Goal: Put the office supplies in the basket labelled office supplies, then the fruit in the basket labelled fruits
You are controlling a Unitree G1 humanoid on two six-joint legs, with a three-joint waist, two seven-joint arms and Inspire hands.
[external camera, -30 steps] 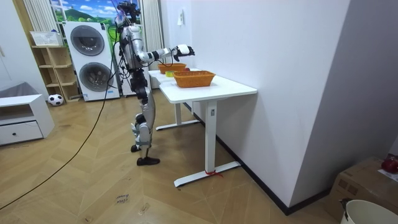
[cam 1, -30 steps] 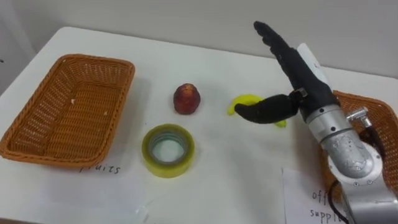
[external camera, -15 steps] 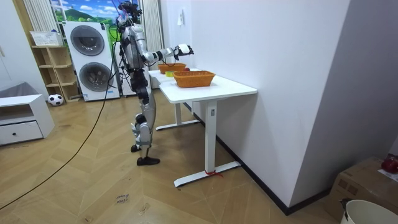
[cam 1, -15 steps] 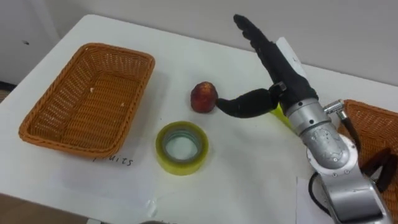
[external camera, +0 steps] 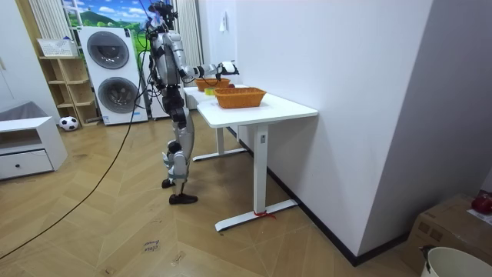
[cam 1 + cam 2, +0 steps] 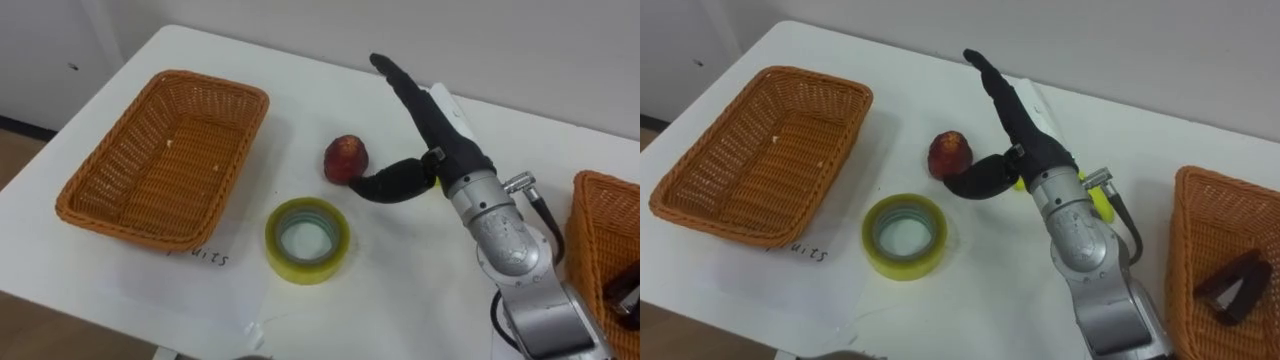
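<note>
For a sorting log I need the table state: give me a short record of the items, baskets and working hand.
left basket: nothing in it
red fruit: on the table, right of the left basket
tape roll: flat on the table, nearer than the fruit
right hand: open, fingers straight, thumb beside the fruit; contact unclear
banana: partly hidden behind the right forearm
right basket: holds a dark item
</note>
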